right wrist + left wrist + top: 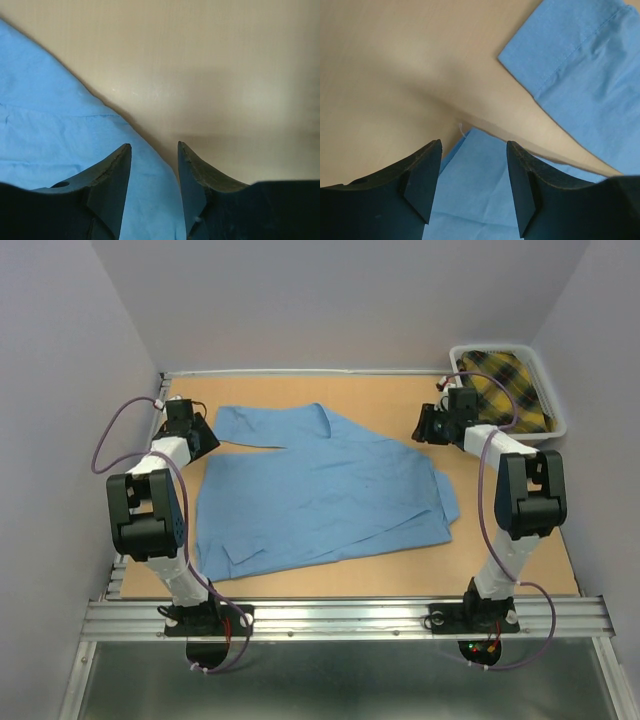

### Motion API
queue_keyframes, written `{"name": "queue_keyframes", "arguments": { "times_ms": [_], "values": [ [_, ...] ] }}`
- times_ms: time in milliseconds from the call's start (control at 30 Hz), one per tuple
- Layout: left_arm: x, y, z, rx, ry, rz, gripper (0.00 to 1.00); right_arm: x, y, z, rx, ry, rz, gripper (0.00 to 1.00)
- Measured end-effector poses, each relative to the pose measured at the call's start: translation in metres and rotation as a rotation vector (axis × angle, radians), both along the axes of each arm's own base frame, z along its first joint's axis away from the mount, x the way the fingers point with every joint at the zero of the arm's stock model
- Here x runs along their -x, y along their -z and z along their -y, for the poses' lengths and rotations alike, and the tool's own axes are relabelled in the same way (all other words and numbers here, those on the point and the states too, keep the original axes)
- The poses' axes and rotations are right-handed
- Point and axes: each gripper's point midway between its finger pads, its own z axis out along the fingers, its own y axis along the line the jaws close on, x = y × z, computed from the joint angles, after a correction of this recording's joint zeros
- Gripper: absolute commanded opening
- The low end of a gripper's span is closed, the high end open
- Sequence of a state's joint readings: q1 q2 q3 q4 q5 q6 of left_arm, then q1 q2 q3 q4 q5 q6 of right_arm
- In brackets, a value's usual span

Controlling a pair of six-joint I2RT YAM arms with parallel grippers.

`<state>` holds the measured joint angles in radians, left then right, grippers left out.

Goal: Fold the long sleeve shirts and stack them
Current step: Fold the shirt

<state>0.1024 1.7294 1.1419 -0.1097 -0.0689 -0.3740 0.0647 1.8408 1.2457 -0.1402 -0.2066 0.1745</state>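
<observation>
Blue shirt [320, 490] flat, plaid cloth [525, 395] partly hidden

The shirt [330, 495] is plain light blue. The table [390, 410] is light brown. The bin [500, 346] is white, and the cloth [518, 385] in it has yellow and dark checks. The left gripper [474, 150] and right gripper [153, 147] are black. The arms [148, 512] are black and white, with purple wires [100, 443]. The walls [350, 300] are pale purple.
</observation>
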Motion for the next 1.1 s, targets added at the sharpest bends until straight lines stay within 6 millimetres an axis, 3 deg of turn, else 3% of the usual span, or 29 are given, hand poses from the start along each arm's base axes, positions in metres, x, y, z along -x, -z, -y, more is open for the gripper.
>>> {"name": "queue_keyframes", "arguments": {
  "times_ms": [267, 600, 833, 1100],
  "values": [
    [0.002, 0.006, 0.008, -0.022, 0.187, -0.005, 0.68, -0.001, 0.026, -0.016, -0.057, -0.154, -0.05, 0.47],
    [0.0, 0.032, 0.017, -0.06, 0.381, -0.043, 0.66, 0.001, 0.024, -0.021, -0.059, -0.219, -0.035, 0.47],
    [0.001, 0.026, 0.014, 0.052, 0.146, -0.061, 0.59, 0.0, 0.025, -0.018, -0.045, -0.204, -0.036, 0.48],
    [-0.015, -0.009, -0.002, 0.14, -0.178, -0.03, 0.51, -0.003, 0.028, -0.008, 0.002, -0.158, -0.037, 0.48]
  ]
}}
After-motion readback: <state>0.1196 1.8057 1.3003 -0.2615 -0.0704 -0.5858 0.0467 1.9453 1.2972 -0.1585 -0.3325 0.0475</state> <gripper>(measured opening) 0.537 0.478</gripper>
